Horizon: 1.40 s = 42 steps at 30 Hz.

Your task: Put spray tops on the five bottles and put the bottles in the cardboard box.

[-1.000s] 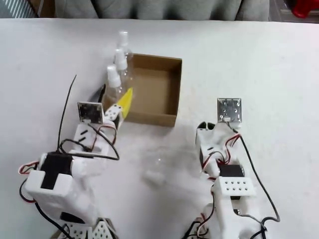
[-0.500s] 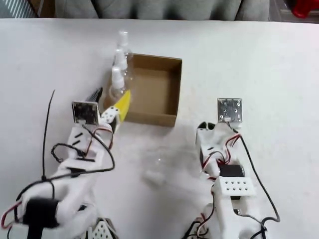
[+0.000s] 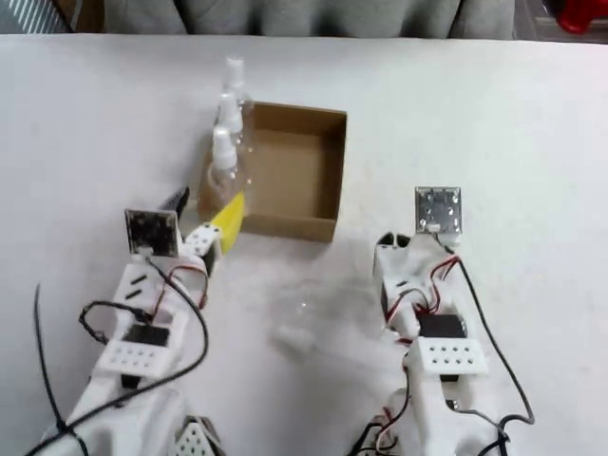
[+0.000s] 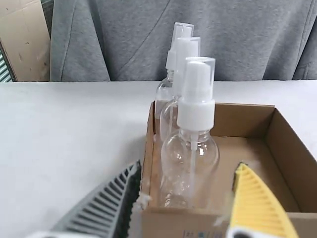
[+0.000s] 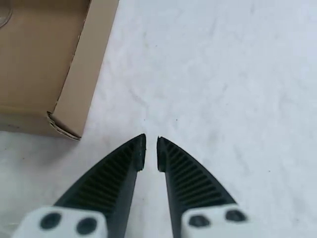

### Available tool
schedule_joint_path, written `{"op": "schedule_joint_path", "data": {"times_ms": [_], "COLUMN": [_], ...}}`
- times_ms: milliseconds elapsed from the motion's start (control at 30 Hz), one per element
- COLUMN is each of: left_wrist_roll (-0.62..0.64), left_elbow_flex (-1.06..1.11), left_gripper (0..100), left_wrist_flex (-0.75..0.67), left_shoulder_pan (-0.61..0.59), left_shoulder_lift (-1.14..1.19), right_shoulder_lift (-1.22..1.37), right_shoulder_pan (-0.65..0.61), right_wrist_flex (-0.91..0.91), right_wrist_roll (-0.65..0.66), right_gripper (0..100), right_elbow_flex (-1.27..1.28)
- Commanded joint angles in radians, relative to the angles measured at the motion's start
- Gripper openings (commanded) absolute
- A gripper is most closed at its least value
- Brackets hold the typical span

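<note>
High view first: the brown cardboard box [image 3: 318, 166] sits mid-table on the white table [image 3: 494, 114]. Three clear plastic bottles with white spray tops [image 3: 224, 157] stand in a row along its left wall. The left gripper [image 3: 209, 199] hangs just short of the near left corner, grey and yellow fingers spread wide, nothing between them. So three look boxed and at most one is not yet done, by my count. Between the arms lies a faint clear shape with a small white piece [image 3: 293, 338]. It could be a bottle or a loose top; too washed out to call.

Left wrist view: the nearest bottle [image 4: 190, 158] stands upright just inside the near wall. The left gripper [image 4: 188, 168] straddles it from outside, touching nothing. The sound play is to draw straight back and up, keeping the yellow finger [image 4: 252, 198] off the cardboard edge so the row isn't nudged. The bottle bases are hidden behind the wall.

Right wrist view: the right gripper [image 5: 151, 144] is over bare table beside the box's corner [image 5: 64, 126], black fingers a slit apart, empty.
</note>
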Motion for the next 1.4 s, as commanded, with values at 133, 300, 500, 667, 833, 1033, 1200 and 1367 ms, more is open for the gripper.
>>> {"op": "schedule_joint_path", "data": {"times_ms": [133,300,500,667,833,1033,1200,1367], "left_wrist_roll": [0.003,0.003,0.003,0.003,0.002,0.002,0.002,-0.114], "left_elbow_flex": [-0.017,-0.008,0.028,0.089,0.092,0.094,0.094,0.095], "left_gripper": [28,28,28,28,28,28,28,28], "left_wrist_flex": [0.588,0.875,1.123,1.185,1.241,1.289,1.289,1.289], "left_shoulder_pan": [-0.012,-0.031,-0.076,-0.114,-0.119,-0.110,-0.110,-0.110], "left_shoulder_lift": [-0.420,-0.668,-0.918,-1.000,-0.955,-0.928,-0.915,-0.881], "right_shoulder_lift": [-0.012,-0.012,-0.013,-0.021,-0.059,-0.102,-0.104,-0.107], "right_shoulder_pan": [0.004,0.007,0.008,0.030,0.131,0.188,0.186,0.102], "right_wrist_flex": [-0.010,-0.010,-0.008,0.058,0.272,0.625,0.940,1.219], "right_wrist_roll": [0.002,0.002,0.003,0.052,0.089,0.169,0.359,0.703], "right_gripper": [1.7,1.7,1.7,1.8,1.8,1.8,1.8,1.8], "right_elbow_flex": [-0.003,-0.003,-0.003,-0.015,-0.143,-0.350,-0.534,-0.672]}}
